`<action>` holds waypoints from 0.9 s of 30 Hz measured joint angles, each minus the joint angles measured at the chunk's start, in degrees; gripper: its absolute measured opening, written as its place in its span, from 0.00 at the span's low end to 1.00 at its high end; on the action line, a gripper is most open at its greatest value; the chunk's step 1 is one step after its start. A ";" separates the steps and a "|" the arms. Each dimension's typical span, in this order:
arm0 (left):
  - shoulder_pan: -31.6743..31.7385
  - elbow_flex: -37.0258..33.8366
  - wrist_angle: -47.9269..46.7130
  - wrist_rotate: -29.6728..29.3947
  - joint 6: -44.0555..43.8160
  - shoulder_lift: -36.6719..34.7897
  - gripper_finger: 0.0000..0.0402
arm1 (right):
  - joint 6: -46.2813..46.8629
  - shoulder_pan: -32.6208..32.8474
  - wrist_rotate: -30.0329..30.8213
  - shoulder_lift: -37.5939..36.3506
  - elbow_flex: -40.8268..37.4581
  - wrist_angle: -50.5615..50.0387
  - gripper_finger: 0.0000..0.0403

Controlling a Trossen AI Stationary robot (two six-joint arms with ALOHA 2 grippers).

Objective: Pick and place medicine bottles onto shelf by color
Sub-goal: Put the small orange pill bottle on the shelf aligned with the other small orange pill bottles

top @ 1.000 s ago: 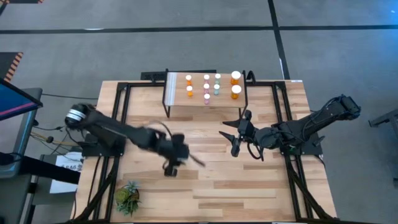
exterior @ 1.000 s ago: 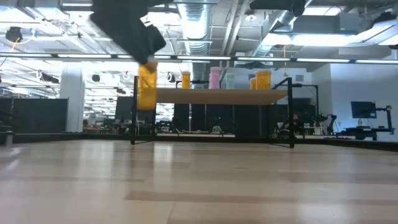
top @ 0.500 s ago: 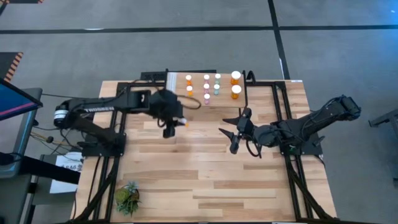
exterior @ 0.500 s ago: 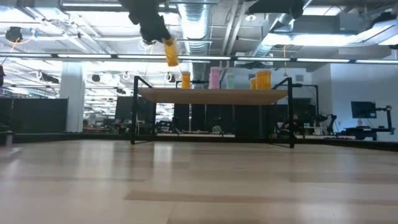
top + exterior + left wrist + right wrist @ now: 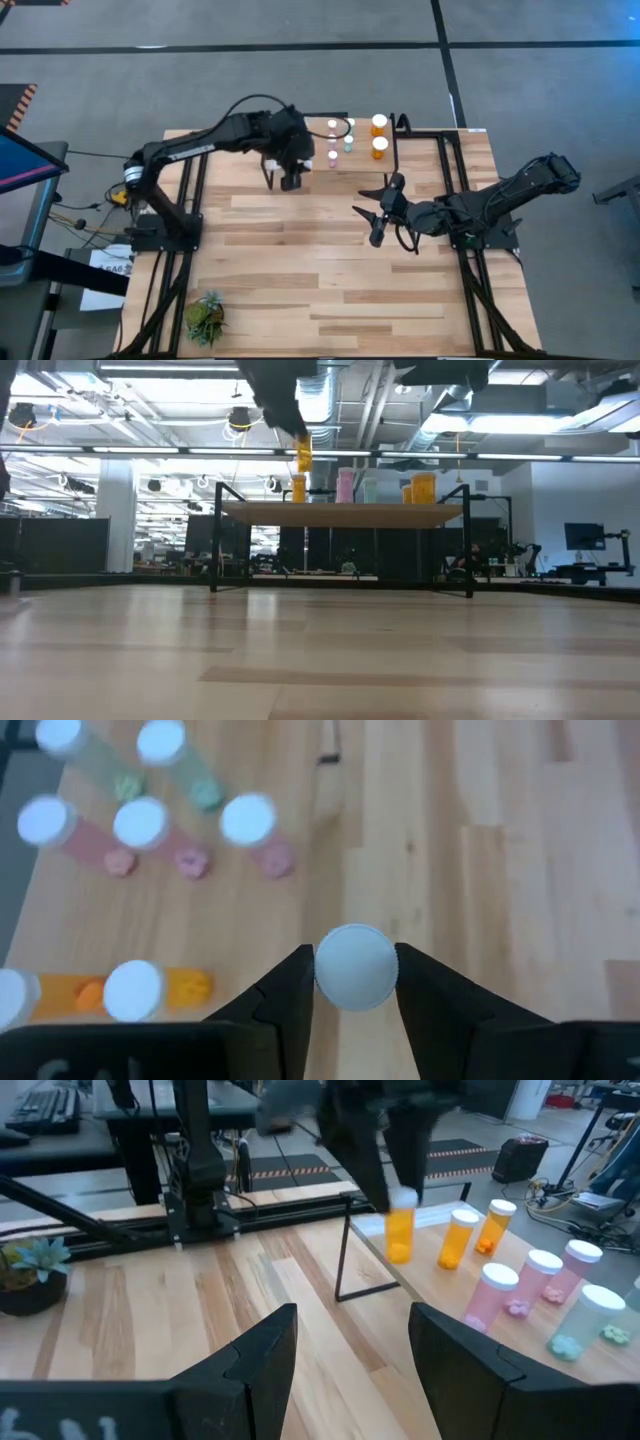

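Left wrist view: we see the left end effector [image 5: 354, 982] pinching a small orange bottle [image 5: 399, 1230] by its white cap, fingers on either side. No readable label or writing shows on it. From the right wrist view, its body is translucent orange and it hangs upright just above the shelf [image 5: 340, 513], a light-wood board on thin black legs at the far edge of the desk [image 5: 330, 270]. Orange, pink and teal bottles already stand there in rows by colour. The right end effector [image 5: 372, 212] waits over mid-desk, its fingers spread and holding nothing.
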 joint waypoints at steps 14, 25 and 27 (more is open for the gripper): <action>7.31 0.68 -0.75 0.66 1.37 4.68 0.30 | -0.06 -0.84 0.01 -0.01 0.00 -1.48 0.54; 7.95 -1.74 0.08 1.92 1.72 4.60 0.30 | -0.07 -1.51 0.00 -0.01 0.00 -1.53 0.54; 8.02 -1.84 0.03 1.97 1.69 4.57 0.30 | -0.06 -1.51 0.00 -0.01 0.00 -1.55 0.54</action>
